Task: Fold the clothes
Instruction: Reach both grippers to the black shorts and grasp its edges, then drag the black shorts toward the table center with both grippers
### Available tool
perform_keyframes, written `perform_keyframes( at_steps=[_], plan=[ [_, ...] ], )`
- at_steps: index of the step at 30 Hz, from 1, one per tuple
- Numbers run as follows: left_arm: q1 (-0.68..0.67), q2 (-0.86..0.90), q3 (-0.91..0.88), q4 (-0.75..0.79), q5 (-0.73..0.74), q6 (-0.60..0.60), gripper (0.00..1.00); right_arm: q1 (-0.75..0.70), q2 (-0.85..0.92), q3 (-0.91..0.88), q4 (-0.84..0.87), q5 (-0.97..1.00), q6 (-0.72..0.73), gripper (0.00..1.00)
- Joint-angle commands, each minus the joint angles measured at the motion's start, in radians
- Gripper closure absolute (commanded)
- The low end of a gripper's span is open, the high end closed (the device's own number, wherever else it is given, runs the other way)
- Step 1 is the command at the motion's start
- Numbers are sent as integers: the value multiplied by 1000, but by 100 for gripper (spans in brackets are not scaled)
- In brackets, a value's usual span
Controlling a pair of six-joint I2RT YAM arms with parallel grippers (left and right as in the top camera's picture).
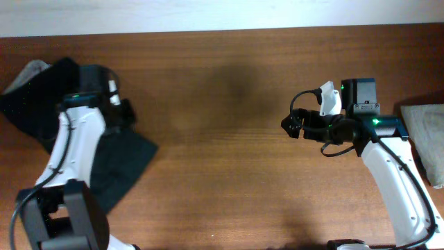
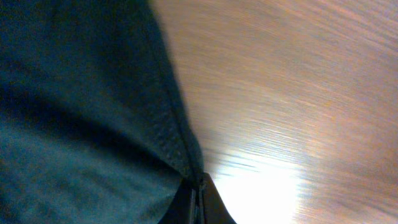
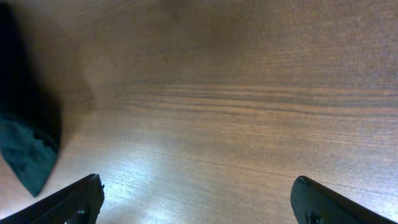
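left gripper (image 2: 199,199) sits closest, fingers pinched together on the edge of the black clothes (image 1: 128,158), which lie crumpled at the table's (image 1: 229,180) left end. right gripper (image 3: 198,198) hovers well apart, fingers spread wide.

Blk clothes (image 1: 128,156), brn wood-grain table (image 1: 229,173), lt grey cloth (image 1: 427,132).

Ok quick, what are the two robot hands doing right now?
Left gripper: closed, pinching the edge of the black clothes.
Right gripper: open, holding nothing.
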Motion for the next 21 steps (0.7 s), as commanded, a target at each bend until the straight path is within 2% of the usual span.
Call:
perform_keyframes(
  at_steps=[1,2,3,4,5,6,8,10,12,13,15,16,17,18,19,21],
  plan=[
    [-208,24,2,89,158,-56,100,-5,0,18,25,-5,-13,0],
    [-362,24,3,208,150,-69,97,-5,0,19,35,-5,-13,0],
    [-425,24,5,242,103,-69,93,-5,0,19,36,-5,-13,0],
    [-491,24,10,260,29,-69,74,-5,0,18,35,-5,-13,0],
    [-520,24,20,259,-20,-69,69,-5,0,18,32,-5,-13,0],
    [-541,24,55,237,-71,-61,51,-3,2,18,21,-5,-13,1],
    [-523,24,143,182,-78,-7,39,31,16,10,18,-5,-13,1],
    [-489,24,252,94,-145,57,33,105,63,-5,26,11,-13,1],
    [-447,24,343,-2,-298,101,25,193,169,-5,57,120,-13,1],
    [-419,24,367,-42,-360,101,23,229,233,-5,97,114,-13,1],
    [-351,24,372,-85,-370,101,20,293,370,-5,179,112,26,9],
    [-308,24,372,-117,-370,101,20,311,436,-4,216,112,78,10],
    [-270,24,372,-137,-370,101,20,311,470,3,228,98,119,6],
    [-239,24,372,-152,-370,101,20,304,493,10,259,-2,169,1],
    [-206,24,372,-164,-370,101,20,306,507,10,298,-66,254,6],
    [-170,24,372,-173,-369,100,20,324,531,10,322,-18,377,7]
  ],
)
